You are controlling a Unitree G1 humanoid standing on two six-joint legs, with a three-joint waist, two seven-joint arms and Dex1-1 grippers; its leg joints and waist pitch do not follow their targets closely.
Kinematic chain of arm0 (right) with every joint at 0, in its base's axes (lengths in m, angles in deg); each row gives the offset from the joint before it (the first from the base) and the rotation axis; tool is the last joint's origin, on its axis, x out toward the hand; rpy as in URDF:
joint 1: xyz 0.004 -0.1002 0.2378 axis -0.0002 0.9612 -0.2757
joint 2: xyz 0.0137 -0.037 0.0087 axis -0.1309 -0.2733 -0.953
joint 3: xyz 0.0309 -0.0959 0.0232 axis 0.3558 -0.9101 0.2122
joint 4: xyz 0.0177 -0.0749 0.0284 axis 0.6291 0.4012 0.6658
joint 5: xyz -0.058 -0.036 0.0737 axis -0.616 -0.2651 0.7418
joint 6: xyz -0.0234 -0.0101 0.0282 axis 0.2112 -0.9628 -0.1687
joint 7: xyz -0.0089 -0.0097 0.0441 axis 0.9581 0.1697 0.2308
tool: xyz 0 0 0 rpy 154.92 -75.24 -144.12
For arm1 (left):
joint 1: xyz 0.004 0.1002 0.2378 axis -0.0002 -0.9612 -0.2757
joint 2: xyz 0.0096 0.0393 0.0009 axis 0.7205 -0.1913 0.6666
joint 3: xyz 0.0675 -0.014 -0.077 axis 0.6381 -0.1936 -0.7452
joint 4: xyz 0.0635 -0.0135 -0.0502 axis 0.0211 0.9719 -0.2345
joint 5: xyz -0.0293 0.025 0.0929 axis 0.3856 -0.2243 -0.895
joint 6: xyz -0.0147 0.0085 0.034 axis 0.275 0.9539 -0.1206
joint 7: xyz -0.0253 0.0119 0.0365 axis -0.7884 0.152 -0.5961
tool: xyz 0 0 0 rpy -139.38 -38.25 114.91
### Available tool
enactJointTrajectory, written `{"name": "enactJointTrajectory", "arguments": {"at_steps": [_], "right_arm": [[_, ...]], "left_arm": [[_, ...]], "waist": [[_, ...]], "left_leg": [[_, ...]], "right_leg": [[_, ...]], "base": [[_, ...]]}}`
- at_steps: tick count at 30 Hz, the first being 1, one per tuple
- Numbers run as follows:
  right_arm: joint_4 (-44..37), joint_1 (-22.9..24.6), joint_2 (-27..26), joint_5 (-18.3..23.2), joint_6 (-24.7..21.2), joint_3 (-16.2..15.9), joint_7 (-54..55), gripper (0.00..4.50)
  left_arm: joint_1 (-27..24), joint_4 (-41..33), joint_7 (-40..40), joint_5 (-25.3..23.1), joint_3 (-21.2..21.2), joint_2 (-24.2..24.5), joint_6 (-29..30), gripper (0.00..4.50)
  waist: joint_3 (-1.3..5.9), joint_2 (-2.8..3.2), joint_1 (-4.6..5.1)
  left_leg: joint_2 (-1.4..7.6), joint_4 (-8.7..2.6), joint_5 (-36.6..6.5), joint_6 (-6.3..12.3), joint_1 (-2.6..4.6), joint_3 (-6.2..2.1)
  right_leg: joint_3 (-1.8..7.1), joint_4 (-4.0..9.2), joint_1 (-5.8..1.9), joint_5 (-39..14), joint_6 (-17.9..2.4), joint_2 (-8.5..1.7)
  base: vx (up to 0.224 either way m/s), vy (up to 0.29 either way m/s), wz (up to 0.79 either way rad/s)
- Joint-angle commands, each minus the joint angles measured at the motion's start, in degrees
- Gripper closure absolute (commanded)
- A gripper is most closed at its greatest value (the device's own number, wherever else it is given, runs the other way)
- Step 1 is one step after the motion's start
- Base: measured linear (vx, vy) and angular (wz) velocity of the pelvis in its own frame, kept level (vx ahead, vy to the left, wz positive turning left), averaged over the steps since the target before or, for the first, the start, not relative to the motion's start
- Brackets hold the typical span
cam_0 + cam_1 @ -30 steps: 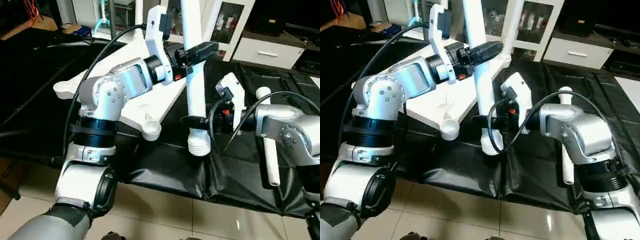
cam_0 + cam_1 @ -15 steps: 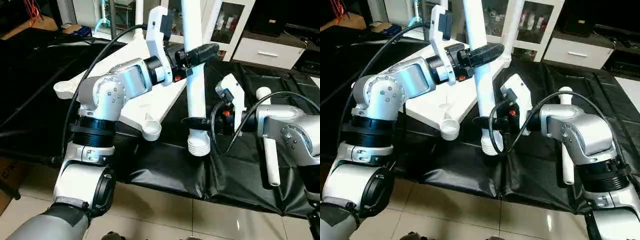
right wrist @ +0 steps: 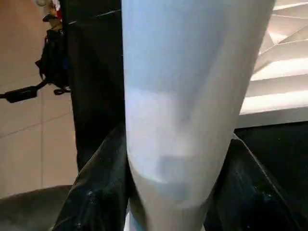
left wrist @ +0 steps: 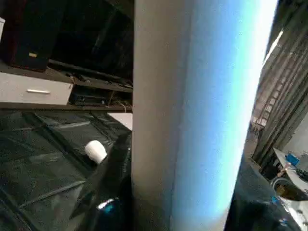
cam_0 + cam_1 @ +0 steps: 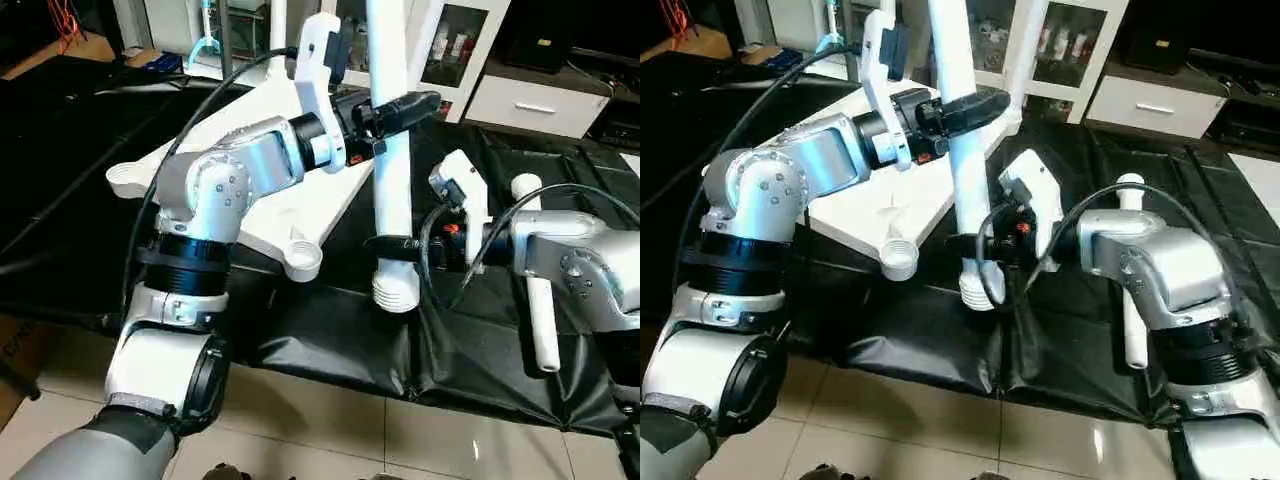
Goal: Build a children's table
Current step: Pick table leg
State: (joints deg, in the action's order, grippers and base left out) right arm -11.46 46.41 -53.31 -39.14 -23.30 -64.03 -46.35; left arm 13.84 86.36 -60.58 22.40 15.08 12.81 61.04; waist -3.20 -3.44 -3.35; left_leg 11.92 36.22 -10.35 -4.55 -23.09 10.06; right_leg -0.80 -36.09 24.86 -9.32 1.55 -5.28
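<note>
Leg [image 5: 390, 170] held near upright, threaded end down, just beside tabletop [image 5: 285, 205] edge, above black sheet [image 5: 330, 330]. Left gripper [image 5: 400, 103] clamped on leg's upper part; right gripper [image 5: 392, 245] clamped on leg lower, just above threaded end. Leg end apart from tabletop's near corner socket [image 5: 302, 258], to its right. Tabletop flat on sheet, underside up, ribs visible in right wrist view. 2nd leg [image 5: 535, 290] lying on sheet, further right from held leg, partly behind right forearm. Cabinet [image 5: 450, 45] behind tabletop.

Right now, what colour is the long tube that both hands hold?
White. The tube shows best in the left eye view, upright between both hands.
</note>
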Motion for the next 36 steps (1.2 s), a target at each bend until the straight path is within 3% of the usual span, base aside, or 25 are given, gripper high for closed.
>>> {"name": "enactJointTrajectory", "arguments": {"at_steps": [1, 8, 9, 10, 11, 12, 13, 15, 16, 17, 19, 20, 21, 22, 23, 24, 26, 28, 30, 31, 32, 33, 34, 35, 36], "right_arm": [[1.31, -0.63, -0.31, -0.56, 0.43, 1.88, 2.07, 2.66], [1.38, -0.66, -0.44, -0.58, 0.48, 1.98, 2.23, 2.66], [3.43, -1.19, -2.01, -1.37, 2.02, 4.22, 5.93, 2.66], [4.83, -1.53, -2.93, -1.92, 3.07, 5.68, 8.39, 2.66], [4.83, -1.53, -2.93, -1.92, 3.07, 5.68, 8.39, 2.66], [10.88, -2.51, -6.48, -3.87, 8.54, 12.79, 19.55, 2.66], [10.88, -2.51, -6.48, -3.87, 8.54, 12.79, 19.55, 2.67], [13.68, -2.56, -8.45, -3.67, 12.11, 17.85, 25.62, 2.67], [13.72, -2.38, -9.37, -2.69, 12.89, 19.98, 27.2, 2.67], [13.51, -2.22, -9.94, -1.95, 13.15, 21.21, 27.86, 2.67], [11.44, -1.11, -11.21, -1.03, 13.82, 22.82, 28.15, 2.67], [11.37, -1.08, -11.24, -1.04, 13.85, 22.84, 28.17, 2.67], [9.96, -0.29, -11.63, -1.7, 14.34, 23.06, 29.09, 2.67], [8.66, 0.48, -11.84, -2.43, 14.24, 23.18, 30.25, 2.67], [8.66, 0.48, -11.84, -2.43, 14.24, 23.18, 30.25, 2.67], [5.37, 2.58, -12.26, -4.5, 13.85, 22.46, 32.99, 2.67], [1.36, 5.31, -12.09, -8.05, 15.44, 20.55, 35.41, 2.67], [-2.5, 8.51, -12.81, -12.18, 21.94, 19.66, 38.73, 2.67], [-6.43, 11.55, -12.88, -16.82, 25.61, 18.33, 41.75, 2.67], [-8.33, 13.29, -12.95, -18.77, 26.22, 17.45, 43.02, 2.67], [-13.34, 17.85, -13.72, -20.88, 26.14, 16.33, 44.34, 2.67], [-13.34, 17.85, -13.72, -20.88, 26.14, 16.33, 44.34, 2.67], [-20.56, 24.13, -17.1, -16.64, 22.26, 16.14, 43.32, 2.67], [-20.56, 24.13, -17.1, -16.64, 22.26, 16.14, 43.32, 2.67], [-22.1, 26.15, -17.83, -16.29, 21.78, 15.32, 43.38, 2.67]], "left_arm": [[0.3, -1.03, 0.25, -0.07, -0.26, 0.07, 0.19, 2.07], [0.33, -0.96, 0.19, -0.03, -0.32, 0.13, 0.2, 1.97], [0.39, -0.26, 0.35, -0.02, -1.26, 0.29, -0.87, 1.84], [0.38, 0.12, 0.6, -0.1, -1.83, 0.29, -1.71, 1.84], [0.38, 0.12, 0.6, -0.1, -1.83, 0.29, -1.71, 1.73], [-0.34, -0.08, 1.28, 0.93, -4.4, 0.52, -3.35, 1.73], [-0.34, -0.08, 1.28, 0.93, -4.4, 0.52, -3.35, 1.73], [-1.75, -2.08, 0.85, 2.61, -5.36, 1.45, -1.21, 1.73], [-2.57, -3.18, 0.45, 3.33, -5.61, 1.87, -0.16, 1.73], [-3.15, -3.86, -0.05, 3.74, -5.66, 2.16, 0.4, 1.73], [-5.56, -6.12, -2.62, 2.7, -3.57, 3.67, 0.35, 1.73], [-5.64, -6.18, -2.68, 2.6, -3.47, 3.72, 0.3, 1.73], [-7.28, -6.44, -2.04, -0.82, -1.28, 4.83, -1.39, 1.73], [-8.57, -5.71, 0.72, -5.59, 0.58, 5.45, -4.89, 1.73], [-8.57, -5.71, 0.72, -5.59, 0.58, 5.45, -4.89, 1.73], [-11.8, -4.42, 8.61, -14.0, 2.92, 6.22, -9.29, 1.73], [-16.16, -6.19, 12.74, -18.05, 2.09, 5.71, -15.67, 1.73], [-21.4, -9.78, 15.54, -20.24, -0.3, 4.69, -22.1, 1.73], [-25.9, -12.85, 18.76, -22.12, -1.73, 4.48, -23.57, 1.73], [-28.32, -14.34, 20.0, -22.72, -2.42, 4.31, -23.95, 1.73], [-34.25, -18.27, 20.16, -22.23, -3.47, 4.56, -21.8, 1.73], [-34.25, -18.27, 20.16, -22.23, -3.47, 4.56, -21.8, 1.73], [-41.45, -22.49, 21.9, -20.91, -5.09, 3.01, -17.28, 1.73], [-41.45, -22.49, 21.9, -20.91, -5.09, 3.01, -17.28, 1.73], [-43.28, -23.2, 21.4, -21.26, -5.0, 2.65, -18.74, 1.73]], "waist": [[4.48, 0.0, -0.05], [4.48, 0.09, -0.12], [4.51, 0.31, -0.09], [4.48, 2.59, -0.33], [4.49, 1.1, 0.45], [4.57, 1.82, 0.0], [4.49, 1.46, 0.46], [4.59, 2.08, 0.22], [4.55, 2.42, 0.24], [4.72, 2.24, 0.38], [4.77, 2.57, 0.53], [4.79, 2.58, 0.58], [4.75, 2.55, 0.82], [4.67, 2.98, 0.96], [4.67, 2.98, 0.96], [4.51, 2.75, 1.33], [4.45, 2.57, 1.36], [4.95, 3.0, 1.63], [4.87, 3.16, 1.86], [4.72, 4.18, 1.89], [4.59, 3.89, 2.03], [4.25, 4.66, 2.19], [4.4, 4.48, 2.52], [4.41, 4.56, 2.47], [4.16, 4.6, 2.66]], "left_leg": [[-0.02, -4.11, -7.21, 0.33, 1.35, 0.68], [0.05, -4.21, -7.84, -0.11, 1.49, 0.62], [0.0, -4.22, -7.75, -0.25, 1.42, 0.59], [-0.09, -4.22, -7.47, -1.04, 1.57, 0.27], [-0.29, -4.18, -9.12, -1.38, 1.41, 0.55], [-0.36, -4.17, -9.36, -1.73, 1.61, 0.55], [-0.58, -4.24, -9.67, -2.16, 1.27, 0.65], [-0.53, -4.11, -9.67, -2.73, 1.77, 0.73], [-0.58, -4.22, -9.76, -2.73, 1.64, 0.67], [-0.63, -4.23, -9.15, -2.54, 1.49, 0.65], [-0.68, -4.16, -8.05, -1.64, 1.43, 0.63], [-0.61, -4.23, -7.67, -0.9, 1.38, 0.6], [-0.58, -4.28, -7.71, -0.54, 1.28, 0.59], [-0.58, -4.27, -8.15, -0.32, 1.36, 0.6], [-0.58, -4.27, -8.15, -0.32, 1.36, 0.6], [-0.37, -4.46, -9.13, -0.21, 1.26, 0.51], [-0.33, -4.56, -8.99, -0.51, 0.96, 0.31], [-0.34, -4.4, -7.4, -1.08, 1.02, 0.35], [-0.19, -4.42, -7.39, -1.3, 1.03, 0.39], [-0.3, -4.53, -8.34, -1.3, 1.32, 0.37], [-0.09, -4.67, -9.14, -1.35, 1.41, 0.41], [-0.03, -5.04, -11.89, -1.47, 1.56, 0.42], [-0.22, -5.11, -13.7, -1.17, 1.61, 0.41], [-0.08, -5.23, -13.67, -0.7, 1.63, 0.41], [-0.19, -5.45, -14.63, -0.07, 1.36, 0.42]], "right_leg": [[0.49, 3.71, -3.7, -6.38, -13.4, -0.78], [0.48, 3.69, -3.71, -6.42, -13.17, -0.75], [0.47, 3.67, -3.73, -5.9, -13.23, -0.74], [0.48, 3.3, -3.53, -5.15, -13.57, -0.87], [0.34, 3.88, -3.54, -5.8, -13.66, -0.55], [0.38, 3.77, -3.63, -6.11, -13.74, -0.71], [0.35, 4.02, -3.48, -8.0, -13.45, -0.67], [0.38, 3.94, -3.35, -7.59, -13.21, -0.43], [0.35, 3.86, -3.51, -7.29, -13.1, -0.37], [0.26, 3.62, -3.73, -5.93, -12.73, -0.2], [0.18, 3.5, -3.86, -3.69, -12.91, -0.11], [0.15, 3.49, -3.96, -3.25, -13.18, -0.19], [0.13, 3.64, -4.01, -3.71, -13.06, -0.14], [0.18, 3.77, -3.89, -4.47, -12.84, -0.16], [0.18, 3.77, -3.89, -4.47, -12.84, -0.16], [0.18, 4.29, -3.98, -6.56, -11.53, -0.08], [0.23, 4.62, -4.33, -9.41, -9.63, -0.37], [0.31, 4.5, -3.96, -9.56, -8.65, -0.47], [0.3, 4.42, -3.65, -8.29, -8.48, -0.2], [0.29, 4.33, -3.3, -8.37, -8.41, 0.06], [0.31, 4.6, -3.22, -8.61, -8.22, 0.09], [0.24, 5.21, -3.04, -10.43, -7.57, 0.16], [0.25, 5.15, -3.22, -11.69, -7.17, 0.31], [0.32, 5.17, -3.27, -11.17, -7.03, 0.26], [0.3, 5.67, -2.83, -13.07, -6.64, 0.37]], "base": [[0.0, 0.0, 0.0], [0.0, 0.0, 0.0], [0.0, 0.0, 0.0], [0.0, 0.0, 0.0], [0.0, 0.0, 0.0], [0.0, 0.0, 0.0], [0.0, 0.0, 0.0], [0.0, 0.0, 0.0], [0.0, 0.0, 0.0], [0.0, 0.0, 0.0], [0.0, 0.0, 0.0], [0.0, 0.0, 0.0], [0.0, 0.0, 0.0], [0.0, 0.0, 0.0], [0.0, 0.0, 0.0], [0.0, 0.0, 0.0], [0.0, 0.0, 0.0], [0.0, 0.0, 0.0], [0.0, 0.0, 0.0], [0.0, 0.0, 0.0], [0.0, 0.0, 0.0], [0.0, 0.0, 0.0], [0.0, 0.0, 0.0], [0.0, 0.0, 0.0], [0.0, 0.0, 0.0]]}}
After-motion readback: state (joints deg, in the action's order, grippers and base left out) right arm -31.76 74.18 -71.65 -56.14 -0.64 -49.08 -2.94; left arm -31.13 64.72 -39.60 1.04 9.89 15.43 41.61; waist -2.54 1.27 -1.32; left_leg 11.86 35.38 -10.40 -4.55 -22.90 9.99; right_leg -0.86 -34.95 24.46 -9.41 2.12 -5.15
